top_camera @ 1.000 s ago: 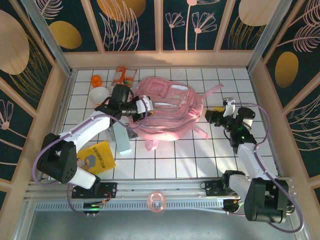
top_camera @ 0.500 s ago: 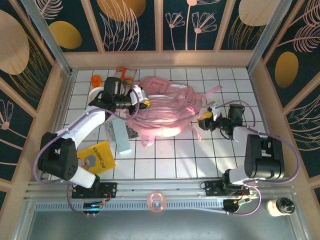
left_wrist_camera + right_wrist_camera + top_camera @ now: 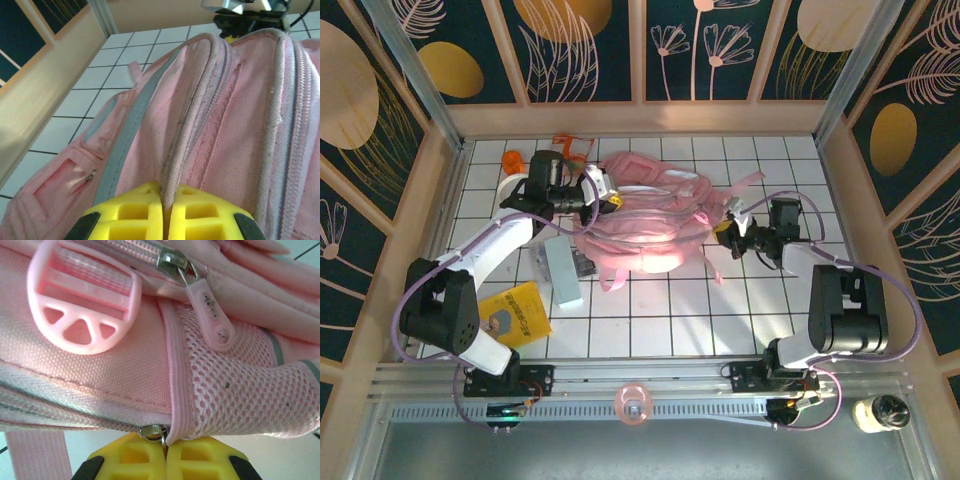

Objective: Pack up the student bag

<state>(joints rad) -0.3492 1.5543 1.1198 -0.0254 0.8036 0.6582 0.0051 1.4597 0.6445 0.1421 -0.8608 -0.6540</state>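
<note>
The student bag point(image 3: 655, 225), a big soft pink backpack, lies in the middle of the white tiled table. My left gripper point(image 3: 607, 202) is at its left end, shut on a raised zip seam. In the left wrist view the yellow pads point(image 3: 135, 215) pinch that pink ridge of the student bag point(image 3: 225, 130); the gripper point(image 3: 166, 195) has no gap. My right gripper point(image 3: 726, 234) is at the bag's right end. Up close, my right gripper point(image 3: 165, 447) is shut on the pull of a metal zip slider point(image 3: 152, 432), below the mesh pocket point(image 3: 230, 390).
A yellow book point(image 3: 515, 312) and a grey box point(image 3: 561, 272) lie to the left of the bag. A white bowl point(image 3: 512, 186), an orange item point(image 3: 512, 158) and a snack packet point(image 3: 572, 146) sit at the back left. Wooden walls enclose the table.
My right gripper has moved left to the bag's right end and shut on it. My left gripper has moved a little up and back.
</note>
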